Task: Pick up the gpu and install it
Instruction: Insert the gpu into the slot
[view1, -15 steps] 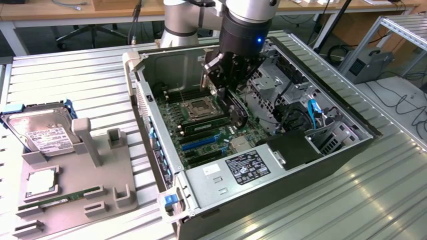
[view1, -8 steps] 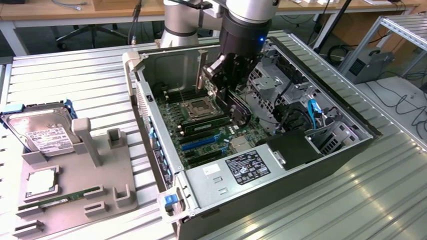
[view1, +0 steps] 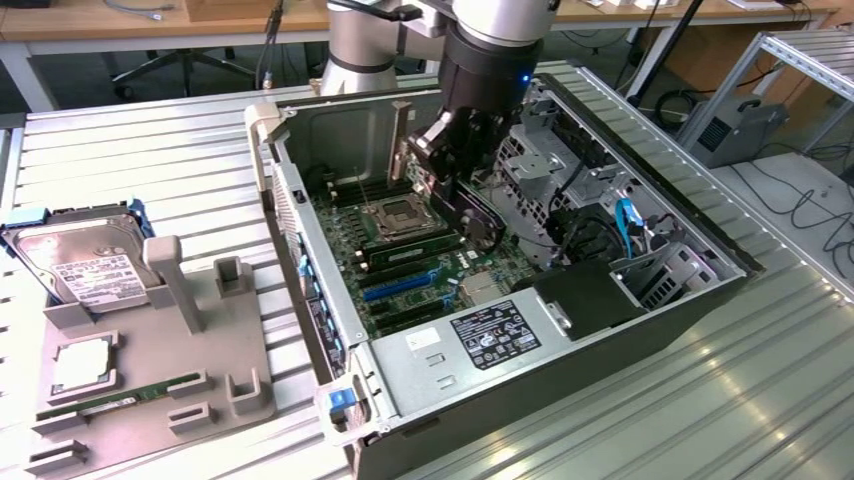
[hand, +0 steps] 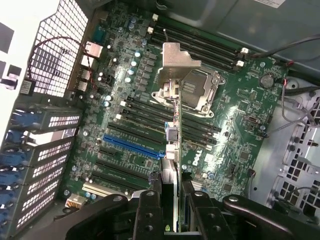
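My gripper (view1: 451, 150) is down inside the open computer case (view1: 561, 330) and is shut on the gpu (view1: 470, 212), a slim green card held upright. In the wrist view the gpu (hand: 172, 137) runs edge-on away from my gripper (hand: 172, 205), and its silvery end bracket (hand: 176, 59) is at the far end. The card hangs over the green motherboard (hand: 240, 115), in line with the CPU socket (hand: 197, 90). It sits just beside the blue expansion slot (hand: 132, 145). I cannot tell whether its lower edge touches a slot.
The case lies on its side on a slatted metal table (view1: 160, 160). At the exterior view's left a grey fixture (view1: 174, 340) carries a silver hard drive (view1: 83, 265), a CPU (view1: 80, 366) and a green RAM stick (view1: 100, 405). Drive cages and cables (view1: 627, 225) crowd the case's other side.
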